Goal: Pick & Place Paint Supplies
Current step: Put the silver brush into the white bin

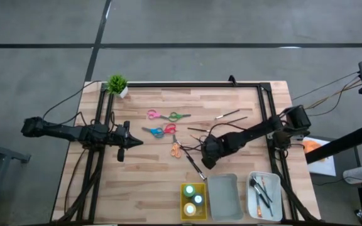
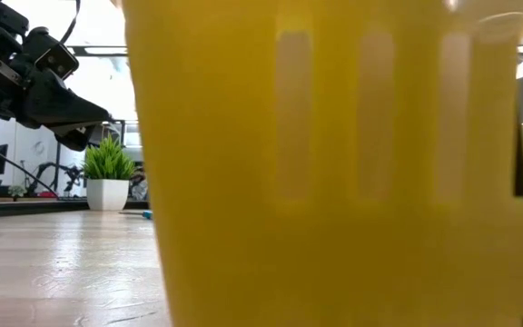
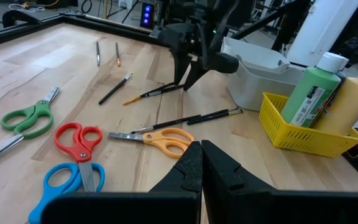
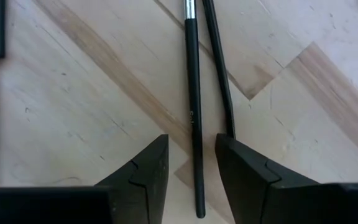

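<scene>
My right gripper (image 4: 191, 143) points down, open, just above the wooden table. Its two fingers stand on either side of a thin black brush (image 4: 192, 74) that lies flat, and they touch nothing. A second thin brush (image 4: 219, 68) lies close beside it. In the high view this gripper (image 1: 207, 160) is near the table's middle, by the orange scissors (image 1: 177, 149). My left gripper (image 1: 137, 142) waits shut at the left, above the table. More scissors (image 1: 159, 131) and brushes (image 1: 228, 114) lie flat on the wood.
At the near edge stand a yellow tray (image 1: 183, 188) with paint bottles (image 1: 193, 199), a grey tray (image 1: 225, 196) and a white tray (image 1: 251, 199) holding brushes. A small potted plant (image 1: 117, 85) sits at the far left corner. The yellow tray (image 2: 334, 163) blocks most of the low view.
</scene>
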Motion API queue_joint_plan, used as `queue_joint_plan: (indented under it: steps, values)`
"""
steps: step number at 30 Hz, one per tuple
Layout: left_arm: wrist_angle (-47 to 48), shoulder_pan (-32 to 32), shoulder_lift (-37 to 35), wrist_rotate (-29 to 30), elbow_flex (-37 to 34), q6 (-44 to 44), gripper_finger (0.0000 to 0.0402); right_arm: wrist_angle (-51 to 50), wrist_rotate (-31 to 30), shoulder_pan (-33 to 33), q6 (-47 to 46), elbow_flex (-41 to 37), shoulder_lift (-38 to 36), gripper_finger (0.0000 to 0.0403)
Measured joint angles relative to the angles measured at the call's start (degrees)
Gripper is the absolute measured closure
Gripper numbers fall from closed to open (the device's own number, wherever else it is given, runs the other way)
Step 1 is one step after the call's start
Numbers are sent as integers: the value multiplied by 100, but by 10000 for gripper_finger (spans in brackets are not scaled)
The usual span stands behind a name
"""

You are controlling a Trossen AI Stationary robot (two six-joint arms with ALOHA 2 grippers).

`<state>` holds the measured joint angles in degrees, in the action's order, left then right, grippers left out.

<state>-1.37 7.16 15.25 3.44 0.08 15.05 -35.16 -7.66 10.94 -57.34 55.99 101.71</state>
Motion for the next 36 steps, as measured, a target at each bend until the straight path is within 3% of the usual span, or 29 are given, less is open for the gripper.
queue_joint_plan:
  steps: [13,23,36]
  values:
    - [-1,0,-2,1,0,0,401,10,190,-79,105,-9,63,274]
    - [1,0,-2,0,0,0,401,-61,149,-83,105,-20,68,385]
    - [0,-1,-4,-1,0,0,401,-46,149,-81,101,-22,74,387]
